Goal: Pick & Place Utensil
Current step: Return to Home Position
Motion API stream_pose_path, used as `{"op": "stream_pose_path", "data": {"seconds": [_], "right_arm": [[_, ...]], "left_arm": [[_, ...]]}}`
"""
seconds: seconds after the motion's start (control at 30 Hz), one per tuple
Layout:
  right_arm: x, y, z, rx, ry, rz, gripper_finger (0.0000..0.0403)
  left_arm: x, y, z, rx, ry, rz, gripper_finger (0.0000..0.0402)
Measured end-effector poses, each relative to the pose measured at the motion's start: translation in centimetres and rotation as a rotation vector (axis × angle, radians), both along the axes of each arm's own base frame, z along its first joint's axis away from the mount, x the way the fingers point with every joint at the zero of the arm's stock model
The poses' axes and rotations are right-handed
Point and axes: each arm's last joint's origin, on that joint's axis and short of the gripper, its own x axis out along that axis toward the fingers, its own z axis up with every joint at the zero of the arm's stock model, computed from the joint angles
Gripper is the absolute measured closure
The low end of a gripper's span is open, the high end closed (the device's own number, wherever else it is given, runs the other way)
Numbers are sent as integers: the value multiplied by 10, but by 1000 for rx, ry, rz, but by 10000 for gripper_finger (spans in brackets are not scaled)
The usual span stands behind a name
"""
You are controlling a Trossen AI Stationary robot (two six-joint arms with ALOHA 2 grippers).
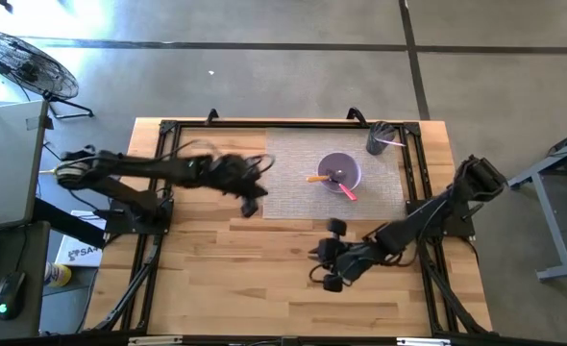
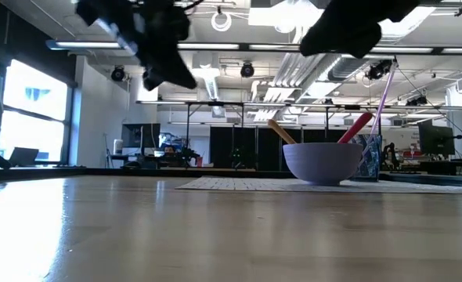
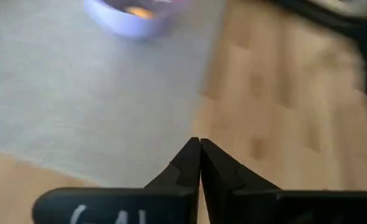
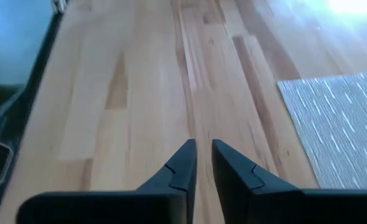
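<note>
1. The purple bowl (image 1: 324, 163) is round and pale lilac, and sits on a grey mat (image 1: 288, 183).
2. One pink fork (image 1: 348, 191) and one yellow spoon (image 1: 317, 179) lean inside the bowl.
3. Both grippers are well apart from the bowl and empty. The left gripper (image 3: 199, 142) has its fingers pressed together; the right gripper (image 4: 203, 144) has its fingers barely parted.
</note>
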Motion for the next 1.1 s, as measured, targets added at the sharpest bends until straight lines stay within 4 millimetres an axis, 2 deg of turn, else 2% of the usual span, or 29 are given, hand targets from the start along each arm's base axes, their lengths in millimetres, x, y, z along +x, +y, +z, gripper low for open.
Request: {"op": "stream_pose_path", "data": {"seconds": [0.1,0.2,0.4,0.53,0.67,0.87,1.1], "right_arm": [[6,-6,2,-18,-18,20,380],[13,-15,5,-43,-41,40,398],[31,-37,13,-1,-108,201,395],[34,-56,24,22,-134,316,401],[19,-75,56,48,-213,303,398],[-21,-91,105,62,-342,249,395],[-59,-103,142,-23,-504,233,400]], "left_arm": [[-22,-16,-20,-12,-138,-78,392],[-43,-23,-27,-1,-245,-97,392],[-76,-24,-26,-21,-223,-135,392],[-87,-24,-24,-21,-190,-133,392],[-89,-24,-24,-21,-187,-131,392],[-88,-24,-25,-21,-176,-131,392],[-88,-24,-24,-19,-184,-127,392]]}}
